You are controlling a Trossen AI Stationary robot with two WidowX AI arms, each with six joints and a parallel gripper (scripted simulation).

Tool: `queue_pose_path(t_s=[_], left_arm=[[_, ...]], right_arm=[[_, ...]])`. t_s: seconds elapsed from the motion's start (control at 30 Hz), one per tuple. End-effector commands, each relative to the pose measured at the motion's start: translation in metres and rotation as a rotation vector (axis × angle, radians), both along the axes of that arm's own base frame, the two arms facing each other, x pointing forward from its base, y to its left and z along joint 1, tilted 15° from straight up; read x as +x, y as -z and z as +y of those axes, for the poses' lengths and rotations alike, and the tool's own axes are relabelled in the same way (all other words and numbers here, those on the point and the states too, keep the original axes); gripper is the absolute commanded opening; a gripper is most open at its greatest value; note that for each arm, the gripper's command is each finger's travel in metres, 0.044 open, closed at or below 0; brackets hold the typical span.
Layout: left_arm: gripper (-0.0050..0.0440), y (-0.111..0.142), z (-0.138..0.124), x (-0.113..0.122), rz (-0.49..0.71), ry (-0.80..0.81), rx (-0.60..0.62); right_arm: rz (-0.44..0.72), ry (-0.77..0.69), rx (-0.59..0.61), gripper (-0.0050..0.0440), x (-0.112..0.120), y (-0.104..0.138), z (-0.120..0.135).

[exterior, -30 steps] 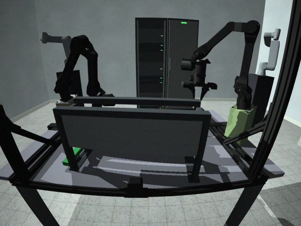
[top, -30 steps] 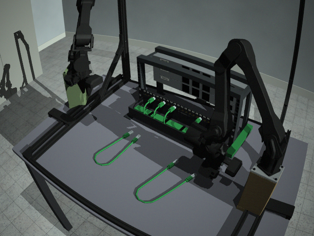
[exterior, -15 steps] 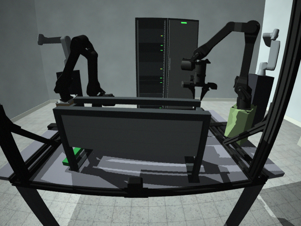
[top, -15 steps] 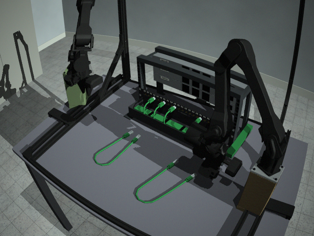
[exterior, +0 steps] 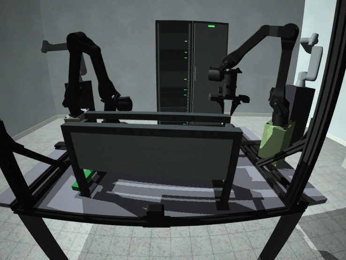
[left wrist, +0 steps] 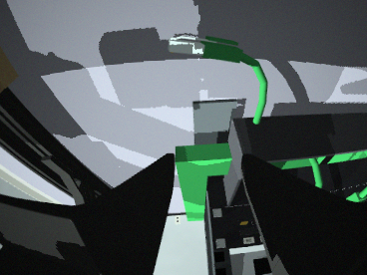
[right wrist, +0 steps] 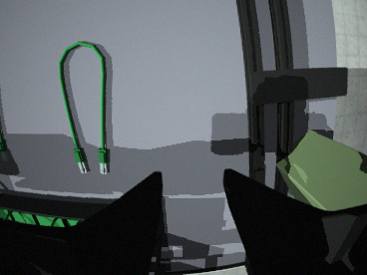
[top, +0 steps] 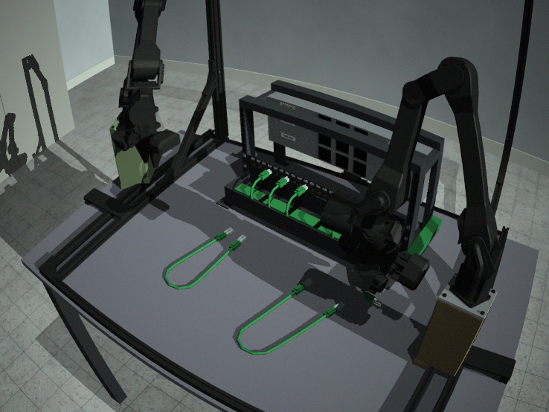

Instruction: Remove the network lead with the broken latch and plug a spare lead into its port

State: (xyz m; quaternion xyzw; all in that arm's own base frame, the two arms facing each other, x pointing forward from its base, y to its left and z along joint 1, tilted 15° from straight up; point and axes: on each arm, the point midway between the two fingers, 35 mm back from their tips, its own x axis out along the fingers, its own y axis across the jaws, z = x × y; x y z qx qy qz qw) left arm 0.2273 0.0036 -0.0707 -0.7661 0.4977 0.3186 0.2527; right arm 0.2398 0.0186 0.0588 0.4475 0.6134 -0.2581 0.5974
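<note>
The rack (top: 337, 146) holds the patch panel (top: 306, 195), where three green leads (top: 282, 181) sit in left ports; the other ports are hidden behind my left arm. My left gripper (top: 376, 287) hangs low over the table in front of the rack's right end, fingers apart with nothing between them (left wrist: 207, 220). The pulled green plug (top: 376, 303) lies free just below it; in the left wrist view the plug (left wrist: 191, 46) is beyond the fingertips. Two spare leads (top: 199, 261) (top: 283, 323) lie on the table. My right gripper (exterior: 229, 103) is high in the air, open and empty.
A green pedestal (top: 130, 166) and a brown pedestal (top: 457, 335) carry the arm bases. Black frame rails (top: 132, 199) edge the table. The near spare's plug (top: 331, 313) lies close to the left gripper. A server cabinet (exterior: 191, 70) stands behind.
</note>
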Motion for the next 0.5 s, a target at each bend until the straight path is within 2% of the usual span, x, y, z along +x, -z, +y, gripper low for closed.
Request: queue_pose_path(t_s=[0.0,0.1,0.13,0.47], left_arm=[[0.0176,-0.004,0.001,0.000,-0.008,0.000,0.002],[0.0176,-0.004,0.001,0.000,-0.008,0.000,0.002],[0.0176,-0.023,0.006,-0.002,0.000,-0.001,0.000],[0.0176,-0.023,0.006,-0.002,0.000,-0.001,0.000]], right_arm=[[0.000,0.000,0.000,0.0176,0.000,0.000,0.000],[0.000,0.000,0.000,0.0176,0.000,0.000,0.000],[0.000,0.000,0.000,0.0176,0.000,0.000,0.000],[0.000,0.000,0.000,0.0176,0.000,0.000,0.000]])
